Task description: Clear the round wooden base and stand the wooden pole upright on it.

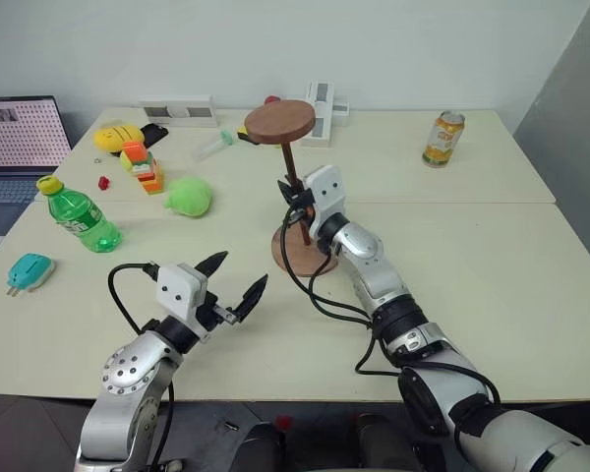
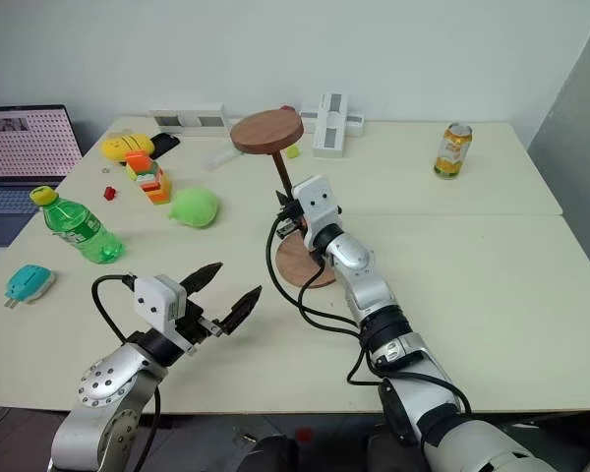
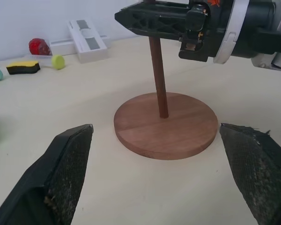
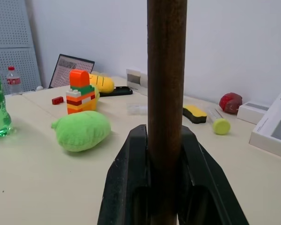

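Observation:
The round wooden base (image 1: 297,256) lies flat in the middle of the table. The wooden pole (image 1: 289,165) stands upright with its lower end at the base's centre (image 3: 166,124), and its small disc (image 1: 278,120) is on top. My right gripper (image 1: 294,198) is shut on the pole about halfway up; in the right wrist view both fingers (image 4: 131,159) press against the rod (image 4: 166,70). My left gripper (image 1: 238,278) hovers open in front of the base, apart from it and holding nothing.
On the left stand a green bottle (image 1: 79,216), a green plush (image 1: 189,195), a brick toy (image 1: 141,167), a yellow toy (image 1: 118,136) and a teal plug (image 1: 29,270). A laptop (image 1: 20,133) is at the far left. White boxes (image 1: 320,108) and a can (image 1: 442,138) sit at the back.

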